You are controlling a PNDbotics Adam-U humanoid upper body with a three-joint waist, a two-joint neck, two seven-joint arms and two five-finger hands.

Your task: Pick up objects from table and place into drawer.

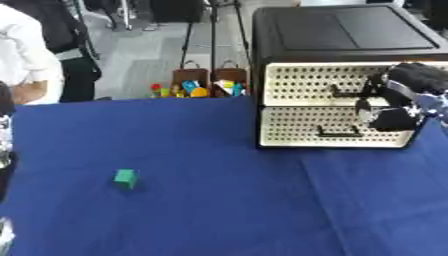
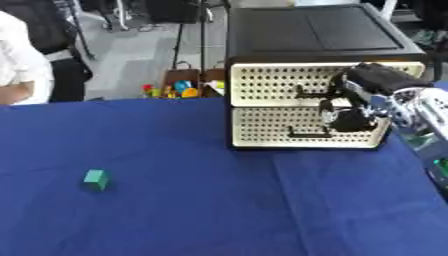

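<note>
A small green block (image 1: 126, 178) lies on the blue tablecloth (image 1: 219, 210), left of the middle. At the back right stands a black cabinet (image 2: 311, 30) with two white perforated drawers, the upper drawer (image 2: 271, 82) and the lower drawer (image 2: 271, 127), both pushed in. My right hand (image 2: 352, 119) is up against the drawer fronts on their right side, with its fingers at the right end of the upper drawer's black handle (image 2: 306, 93). A sliver of my left arm (image 1: 4, 145) shows at the left edge, far from the block.
Behind the table on the floor stand brown bags (image 1: 210, 80) with colourful toys. A person in a white top (image 1: 22, 50) stands at the far left, not touching anything. The cloth between the block and the cabinet is bare.
</note>
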